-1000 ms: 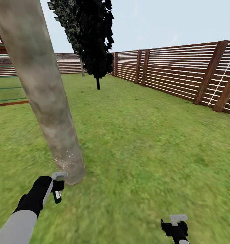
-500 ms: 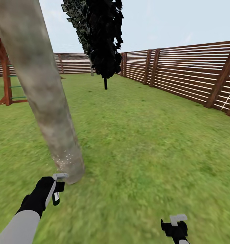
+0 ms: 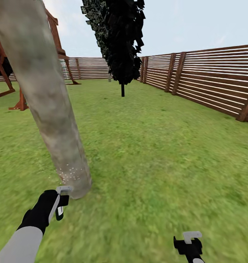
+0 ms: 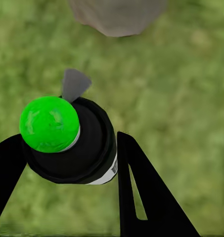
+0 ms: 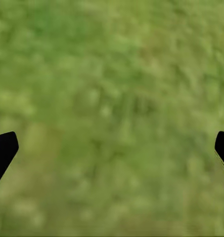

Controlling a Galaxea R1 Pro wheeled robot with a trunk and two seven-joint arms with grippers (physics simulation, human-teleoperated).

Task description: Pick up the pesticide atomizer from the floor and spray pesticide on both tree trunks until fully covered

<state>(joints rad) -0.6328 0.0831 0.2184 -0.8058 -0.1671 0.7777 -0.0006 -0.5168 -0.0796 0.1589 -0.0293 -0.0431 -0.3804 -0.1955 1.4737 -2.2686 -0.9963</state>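
My left gripper point(image 4: 67, 163) pinches the black pesticide atomizer with its green cap point(image 4: 49, 123), near the base of the thick mottled grey-brown tree trunk point(image 3: 47, 102), where white flecks point(image 3: 71, 174) show. My right gripper point(image 5: 112, 143) hangs over blurry green grass point(image 3: 156, 157), jaws spread. Beyond stand a dark thin-stemmed leafy tree point(image 3: 120, 40), a brown slatted wooden fence point(image 3: 211, 80) and a red-brown wooden frame point(image 3: 21, 98).

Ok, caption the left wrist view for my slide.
Left gripper shut on the green-capped atomizer, nozzle toward the tree trunk base, above grass.

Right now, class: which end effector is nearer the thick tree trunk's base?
Left. The left end effector, holding the atomizer, sits just before the trunk; the right end effector hangs far off, over grass.
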